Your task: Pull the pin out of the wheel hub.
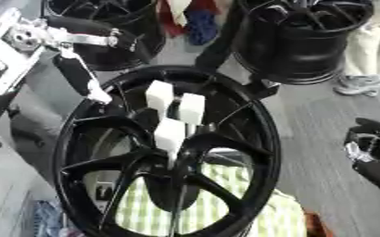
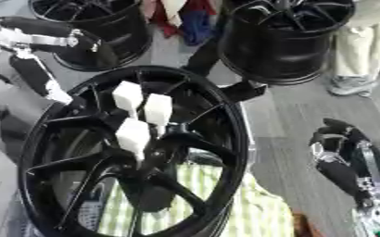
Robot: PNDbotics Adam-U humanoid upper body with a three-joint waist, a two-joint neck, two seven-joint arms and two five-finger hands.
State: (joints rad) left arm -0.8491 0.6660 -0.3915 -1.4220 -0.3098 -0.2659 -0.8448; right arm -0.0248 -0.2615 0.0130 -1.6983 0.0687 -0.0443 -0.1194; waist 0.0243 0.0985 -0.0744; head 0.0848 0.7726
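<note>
A black spoked wheel hub [image 1: 250, 120] stands tilted in the middle of the view. Three white block-shaped pins [image 1: 170, 133] stick out of its centre on thin stems, two higher [image 1: 159, 95] [image 1: 192, 107] and one lower. My left hand [image 1: 78, 69] comes in from the upper left. One straight black finger with a white tip [image 1: 98, 96] reaches the hub's upper-left rim, apart from the pins. My right hand [image 2: 338, 152] hangs at the right, away from the hub, fingers relaxed and holding nothing.
Two more black wheels stand behind, one at the back left [image 1: 104, 28] and one at the back right [image 1: 303, 37]. A person's legs and shoe [image 1: 358, 85] show at the upper right. A green checked cloth [image 1: 218, 203] lies behind the hub's lower spokes.
</note>
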